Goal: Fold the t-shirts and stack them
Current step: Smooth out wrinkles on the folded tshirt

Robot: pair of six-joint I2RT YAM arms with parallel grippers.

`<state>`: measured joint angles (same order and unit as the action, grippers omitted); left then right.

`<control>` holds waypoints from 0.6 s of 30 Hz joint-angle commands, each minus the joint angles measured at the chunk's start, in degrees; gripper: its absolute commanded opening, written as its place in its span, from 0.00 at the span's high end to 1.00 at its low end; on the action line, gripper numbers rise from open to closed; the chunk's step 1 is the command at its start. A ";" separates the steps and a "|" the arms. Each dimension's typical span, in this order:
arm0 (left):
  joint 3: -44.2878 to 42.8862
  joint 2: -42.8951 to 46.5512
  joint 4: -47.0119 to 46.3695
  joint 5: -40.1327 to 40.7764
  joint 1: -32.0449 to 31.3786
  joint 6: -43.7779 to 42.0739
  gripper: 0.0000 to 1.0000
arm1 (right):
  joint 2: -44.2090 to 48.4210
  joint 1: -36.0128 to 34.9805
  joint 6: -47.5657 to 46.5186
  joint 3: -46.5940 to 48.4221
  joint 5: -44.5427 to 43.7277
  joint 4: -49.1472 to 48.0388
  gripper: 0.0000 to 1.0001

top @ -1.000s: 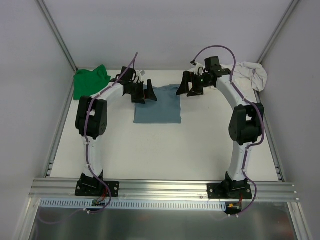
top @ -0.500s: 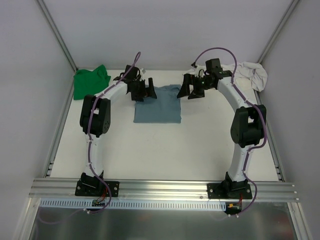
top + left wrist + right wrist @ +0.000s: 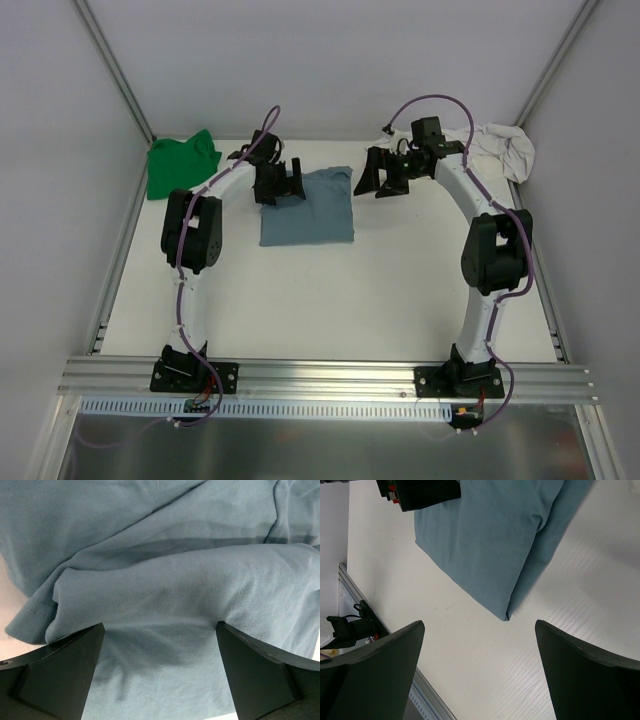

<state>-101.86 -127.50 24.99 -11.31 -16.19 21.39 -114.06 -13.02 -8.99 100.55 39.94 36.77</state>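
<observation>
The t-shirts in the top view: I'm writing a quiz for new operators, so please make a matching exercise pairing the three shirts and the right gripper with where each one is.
Things:
1. slate-blue t-shirt
2. green t-shirt
3. cream t-shirt
4. right gripper

Places:
A. bunched in the far right corner
B. open, just off the folded shirt's right edge
C. in the far left corner
D. folded flat, mid-width on the far half of the table

Pairs: 1-D, 2-C, 3-A, 4-B
</observation>
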 commanded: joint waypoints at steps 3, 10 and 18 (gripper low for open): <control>-0.97 1.98 -1.58 -5.89 -0.08 -0.03 0.01 | 4.20 -0.52 0.47 -0.18 1.63 -1.00 0.00; -7.90 6.91 -3.90 -16.37 0.19 1.38 0.01 | 3.85 -1.31 0.64 -0.36 1.98 -1.18 0.00; -10.55 8.76 -1.53 -16.47 0.89 0.33 0.01 | 3.23 -1.49 1.61 -0.09 3.12 -2.32 0.01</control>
<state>-110.59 -122.56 22.98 -26.20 -16.03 22.06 -113.82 -14.17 -8.08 100.36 41.17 36.03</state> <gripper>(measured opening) 0.986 0.993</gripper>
